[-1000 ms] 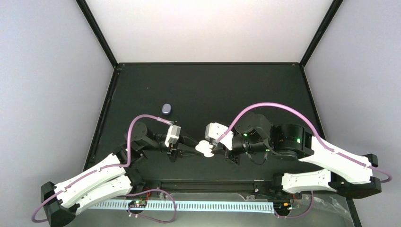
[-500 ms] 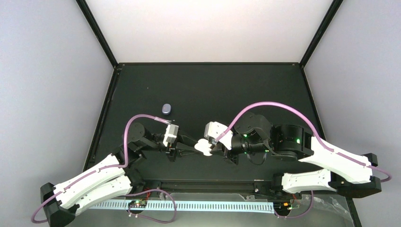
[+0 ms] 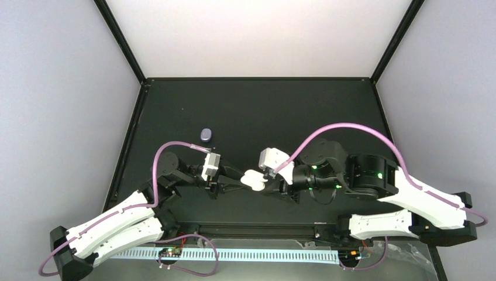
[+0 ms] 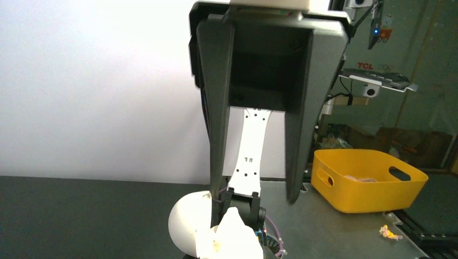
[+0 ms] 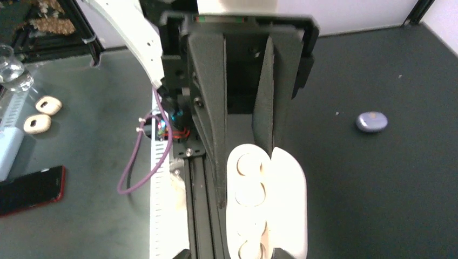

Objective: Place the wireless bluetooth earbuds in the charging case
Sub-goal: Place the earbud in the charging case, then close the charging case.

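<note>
A white charging case [image 3: 253, 179] hangs open above the table between the two grippers. In the right wrist view the white case [image 5: 264, 210] shows its tray of round wells beside its lid. It is too washed out to tell if earbuds sit in the wells, and no loose earbuds are in view. My right gripper [image 3: 270, 182] [image 5: 243, 175] is shut on the case's tray half. My left gripper [image 3: 238, 178] [image 4: 256, 197] is open. One of its fingers [image 4: 219, 162] rests against the case's lid [image 4: 186, 224]. A closed purple case [image 3: 205, 135] [image 5: 371, 122] lies on the mat to the far left.
The black mat [image 3: 304, 111] is framed by black rails and light walls. Beyond the table edge are a yellow bin [image 4: 367, 181], two beige oval items [image 5: 43, 114], a red phone [image 5: 32, 189] and a glass [image 5: 12, 70]. A black rail [image 3: 257, 227] runs along the near edge.
The right arm has shifted a little to the right and the white case has risen slightly toward the far side. The left gripper drew back slightly to the left and stays at the case.
</note>
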Available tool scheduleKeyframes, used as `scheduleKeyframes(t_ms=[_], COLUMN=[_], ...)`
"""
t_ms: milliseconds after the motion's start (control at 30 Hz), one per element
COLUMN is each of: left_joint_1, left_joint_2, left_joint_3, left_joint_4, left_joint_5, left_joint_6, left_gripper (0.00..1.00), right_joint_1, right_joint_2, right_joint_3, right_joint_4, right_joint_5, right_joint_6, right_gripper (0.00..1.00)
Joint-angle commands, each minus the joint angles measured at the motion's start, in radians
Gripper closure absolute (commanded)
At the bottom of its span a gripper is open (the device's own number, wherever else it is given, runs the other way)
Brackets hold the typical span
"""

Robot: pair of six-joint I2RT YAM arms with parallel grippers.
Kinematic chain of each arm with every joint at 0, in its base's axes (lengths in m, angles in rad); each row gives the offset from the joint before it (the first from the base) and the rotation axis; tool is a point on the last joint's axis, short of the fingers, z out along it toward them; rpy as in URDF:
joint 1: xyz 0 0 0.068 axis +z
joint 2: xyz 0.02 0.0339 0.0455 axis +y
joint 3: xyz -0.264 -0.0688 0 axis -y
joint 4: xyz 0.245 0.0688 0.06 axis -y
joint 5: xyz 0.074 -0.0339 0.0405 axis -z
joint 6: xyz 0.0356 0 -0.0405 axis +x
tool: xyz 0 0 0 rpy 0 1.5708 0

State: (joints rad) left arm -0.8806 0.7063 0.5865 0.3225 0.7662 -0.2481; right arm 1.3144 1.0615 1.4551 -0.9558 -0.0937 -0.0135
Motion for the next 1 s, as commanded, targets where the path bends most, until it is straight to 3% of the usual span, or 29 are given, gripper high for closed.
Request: scheduleKeyframes(t_ms=[0, 133, 267, 333, 567, 967], left_joint_1=[-0.006, -0.006, -0.006, -0.006, -0.006, -0.006], left_joint_2=[-0.014, -0.017, -0.023, -0.029, -0.053, -0.067], left_joint_3=[0.026, 0.023, 0.015, 0.012, 0.007, 0.001], left_joint_4=[0.041, 0.046, 0.073, 0.086, 0.078, 0.082], left_joint_5=[0.001, -0.002, 0.000, 0.001, -0.001, -0.019], left_joint_6=[-0.004, -0.006, -0.024, -0.035, -0.042, -0.043], left_gripper=[0.98, 0.99, 0.99, 0.99, 0.98, 0.98], right_joint_1=[0.008, 0.006, -0.020, -0.060, -0.096, -0.095], right_joint_2=[-0.075, -0.113, -0.117, -0.106, -0.073, -0.034], right_joint_3=[0.061, 0.060, 0.025, 0.007, -0.055, -0.065], right_joint_4=[0.064, 0.117, 0.164, 0.166, 0.202, 0.209], right_joint_5=[0.005, 0.149, 0.423, 0.484, 0.405, 0.119], right_joint_6=[0.029, 0.066, 0.146, 0.195, 0.252, 0.198], right_gripper=[0.55, 0.45, 0.43, 0.43, 0.43, 0.44])
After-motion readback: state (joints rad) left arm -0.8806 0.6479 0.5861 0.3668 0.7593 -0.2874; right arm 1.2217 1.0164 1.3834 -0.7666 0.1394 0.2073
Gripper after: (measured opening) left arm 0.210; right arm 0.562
